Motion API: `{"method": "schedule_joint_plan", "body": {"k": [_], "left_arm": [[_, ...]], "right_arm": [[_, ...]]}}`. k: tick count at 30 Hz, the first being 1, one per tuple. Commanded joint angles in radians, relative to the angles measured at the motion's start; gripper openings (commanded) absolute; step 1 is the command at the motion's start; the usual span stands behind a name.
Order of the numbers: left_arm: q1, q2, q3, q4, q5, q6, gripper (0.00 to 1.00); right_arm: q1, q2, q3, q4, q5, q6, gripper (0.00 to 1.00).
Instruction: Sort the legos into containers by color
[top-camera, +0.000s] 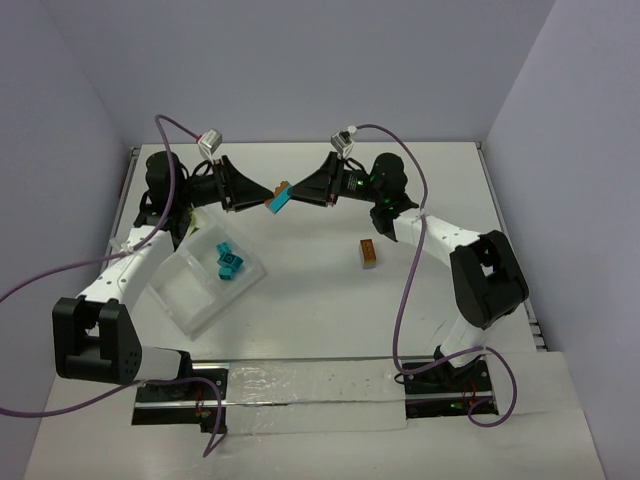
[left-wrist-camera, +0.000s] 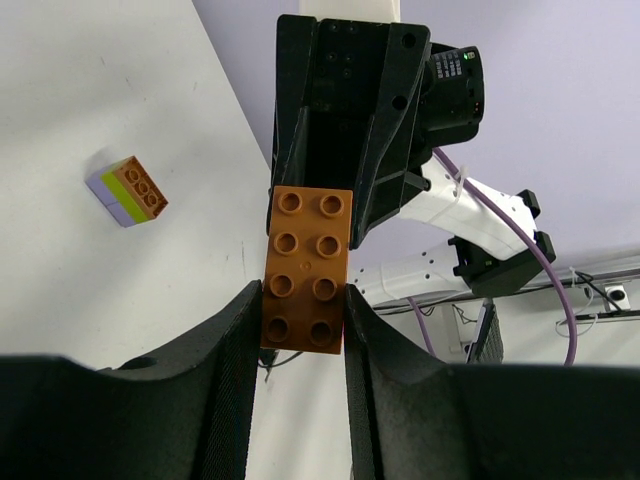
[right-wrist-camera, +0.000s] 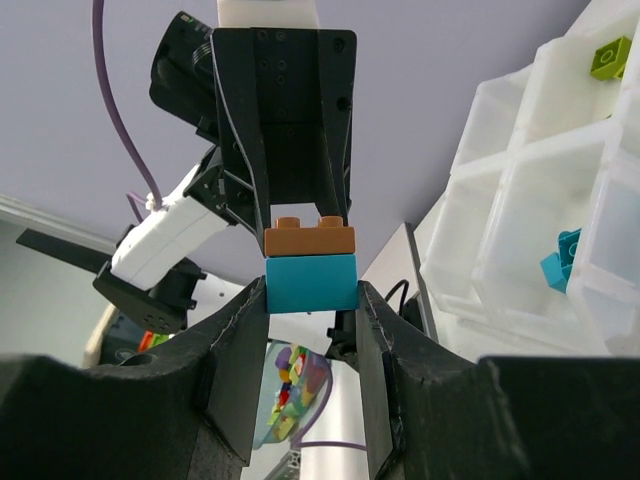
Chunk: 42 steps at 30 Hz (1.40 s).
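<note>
A two-brick stack hangs in mid-air between both arms at the back of the table: an orange brick (top-camera: 276, 188) clipped to a teal brick (top-camera: 282, 203). My left gripper (left-wrist-camera: 303, 320) is shut on the orange brick (left-wrist-camera: 307, 268), which sits between its pads, studs facing the left wrist camera. My right gripper (right-wrist-camera: 311, 300) is shut on the teal brick (right-wrist-camera: 311, 283), with the orange brick (right-wrist-camera: 309, 238) on top. The clear tray (top-camera: 190, 292) lies at the left, teal bricks (top-camera: 228, 262) in one compartment. The right wrist view shows the tray (right-wrist-camera: 520, 190) holding a lime brick (right-wrist-camera: 610, 57) and a teal one (right-wrist-camera: 562, 265).
A stack of orange, lime and purple bricks (top-camera: 369, 253) lies on the table right of centre, also seen as the stack (left-wrist-camera: 128, 190) in the left wrist view. Purple cables (top-camera: 405, 300) loop beside both arms. A clear strip (top-camera: 310, 385) runs along the near edge.
</note>
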<state>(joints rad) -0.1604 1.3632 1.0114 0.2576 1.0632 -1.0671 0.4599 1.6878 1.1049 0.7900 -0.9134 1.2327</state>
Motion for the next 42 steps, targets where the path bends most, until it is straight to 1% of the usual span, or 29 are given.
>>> {"method": "schedule_joint_plan", "body": {"k": [1,9,15,18,20,21,23,24,26,27,29,30,32,34,39,42], "left_arm": [[0.045,-0.058,0.004,0.103,-0.028,-0.050,0.00],[0.047,-0.046,0.009,0.104,-0.026,-0.056,0.00],[0.045,-0.027,0.025,0.104,-0.010,-0.054,0.00],[0.045,-0.011,0.053,0.060,0.004,-0.016,0.01],[0.042,0.000,0.079,-0.009,0.014,0.026,0.07],[0.042,0.001,0.089,-0.033,0.014,0.048,0.13],[0.042,0.002,0.108,-0.094,0.012,0.101,0.33],[0.042,0.004,0.111,-0.107,0.020,0.113,0.41],[0.040,0.016,0.107,-0.093,0.044,0.109,0.62],[0.036,0.019,0.105,-0.084,0.067,0.110,0.66],[0.027,0.028,0.117,-0.117,0.075,0.152,0.72],[0.023,0.032,0.118,-0.120,0.078,0.154,0.72],[0.011,0.045,0.145,-0.191,0.086,0.227,0.73],[0.000,0.055,0.159,-0.209,0.109,0.262,0.72],[-0.025,0.065,0.194,-0.313,0.140,0.348,0.71],[-0.039,0.076,0.217,-0.373,0.143,0.402,0.68]], "right_arm": [[-0.029,-0.017,-0.005,-0.014,0.004,-0.046,0.00],[-0.029,-0.026,0.022,-0.090,0.001,-0.109,0.00],[-0.027,-0.035,0.080,-0.246,0.004,-0.231,0.00],[-0.027,-0.029,0.099,-0.254,-0.006,-0.234,0.00],[-0.027,-0.023,0.106,-0.249,-0.012,-0.228,0.00],[-0.026,-0.020,0.109,-0.245,-0.015,-0.225,0.00],[-0.027,-0.014,0.116,-0.241,-0.022,-0.220,0.00],[-0.027,-0.011,0.119,-0.241,-0.025,-0.219,0.00],[-0.027,-0.007,0.125,-0.238,-0.039,-0.216,0.00],[-0.029,-0.008,0.127,-0.238,-0.043,-0.216,0.00],[-0.027,-0.010,0.130,-0.232,-0.058,-0.213,0.00],[-0.027,-0.010,0.133,-0.232,-0.059,-0.213,0.00],[-0.026,-0.014,0.137,-0.234,-0.082,-0.219,0.00],[-0.027,-0.014,0.142,-0.236,-0.104,-0.222,0.00],[-0.026,-0.022,0.142,-0.233,-0.140,-0.228,0.00],[-0.020,-0.020,0.150,-0.230,-0.161,-0.230,0.00]]}}
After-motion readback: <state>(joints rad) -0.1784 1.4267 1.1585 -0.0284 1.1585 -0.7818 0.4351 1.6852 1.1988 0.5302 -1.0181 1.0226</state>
